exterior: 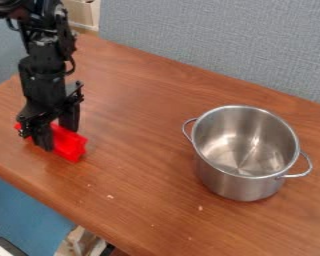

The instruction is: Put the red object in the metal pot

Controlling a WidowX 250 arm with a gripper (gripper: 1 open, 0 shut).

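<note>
The red object (71, 146) lies flat on the wooden table (136, 110) at the left, part of it covered by the black fingers. My gripper (45, 133) points straight down onto it and is shut on the red object, with red showing on both sides of the fingers. The metal pot (247, 152) stands upright and empty at the right of the table, well apart from the gripper.
The table's front edge runs diagonally below the gripper, close to the red object. A grey-blue wall (230, 35) rises behind the table. Bare wood lies between the gripper and the pot.
</note>
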